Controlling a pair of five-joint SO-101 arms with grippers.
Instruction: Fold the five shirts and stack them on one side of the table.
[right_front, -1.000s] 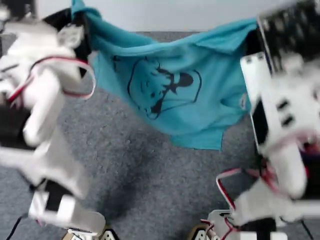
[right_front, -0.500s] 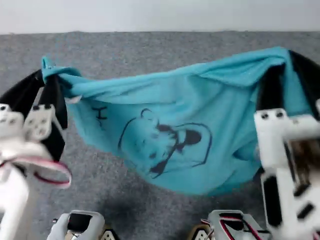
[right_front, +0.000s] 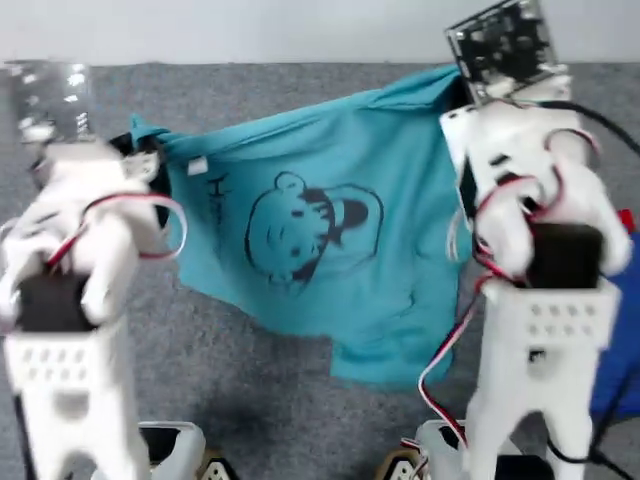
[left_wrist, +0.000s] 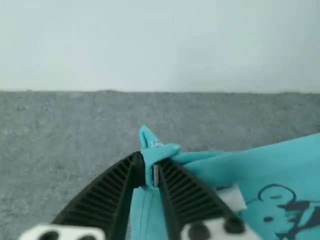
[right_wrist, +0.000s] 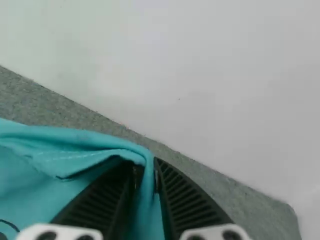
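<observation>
We hold one teal shirt (right_front: 400, 250) aloft, left hand (left_wrist: 150, 167) clamping one corner, right hand (right_wrist: 146, 172) another, grey surface (right_front: 250, 380) below.

The shirt (right_front: 320, 240) hangs stretched between left arm (right_front: 70, 300) and right arm (right_front: 540, 280), barring the middle; room to pass lies over the desk (right_front: 250, 390) beneath its hem and behind it; a blue cloth (right_front: 622, 350) flanks the right arm.
</observation>
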